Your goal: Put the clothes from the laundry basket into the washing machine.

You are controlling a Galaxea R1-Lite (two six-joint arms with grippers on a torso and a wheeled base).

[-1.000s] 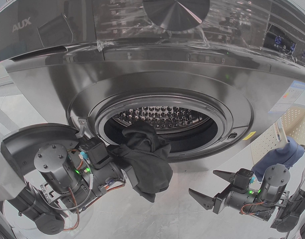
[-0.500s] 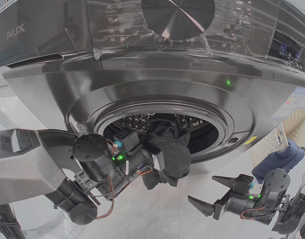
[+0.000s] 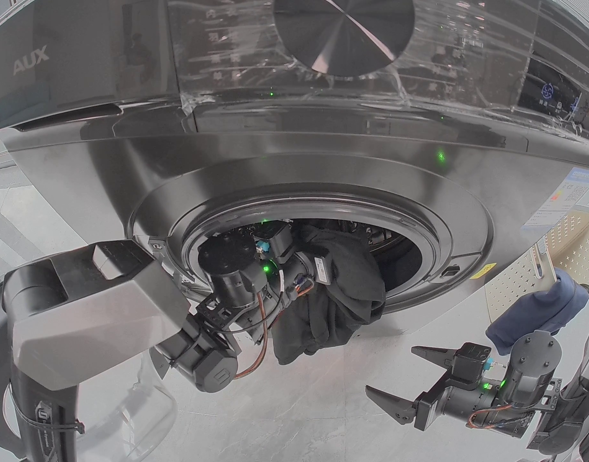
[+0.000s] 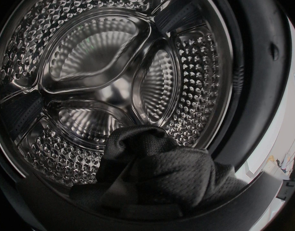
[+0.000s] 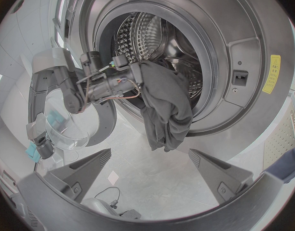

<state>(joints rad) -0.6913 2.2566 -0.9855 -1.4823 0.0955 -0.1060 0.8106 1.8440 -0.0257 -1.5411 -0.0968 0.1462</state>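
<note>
A black garment [image 3: 339, 296] hangs from my left gripper [image 3: 330, 261] at the mouth of the washing machine [image 3: 307, 162]. The gripper is shut on it, and the cloth covers its fingers. The garment's upper part [image 4: 160, 174] lies over the lower door seal, just inside the steel drum [image 4: 105, 64], while the rest [image 5: 166, 113] dangles outside below the opening. My right gripper [image 3: 391, 370] hangs open and holds nothing, low at the right in front of the machine, with its fingers [image 5: 215, 170] spread wide.
The machine's round glass door [image 5: 67, 125] stands swung open at the left, behind my left arm. A cream perforated laundry basket [image 3: 577, 239] stands at the right with a blue garment [image 3: 538, 309] draped over its edge. Pale tiled floor [image 5: 154, 183] lies in front.
My left arm has moved forward and right, carrying the black garment down from in front of the opening into the drum's mouth. The right gripper has stayed open in about the same place.
</note>
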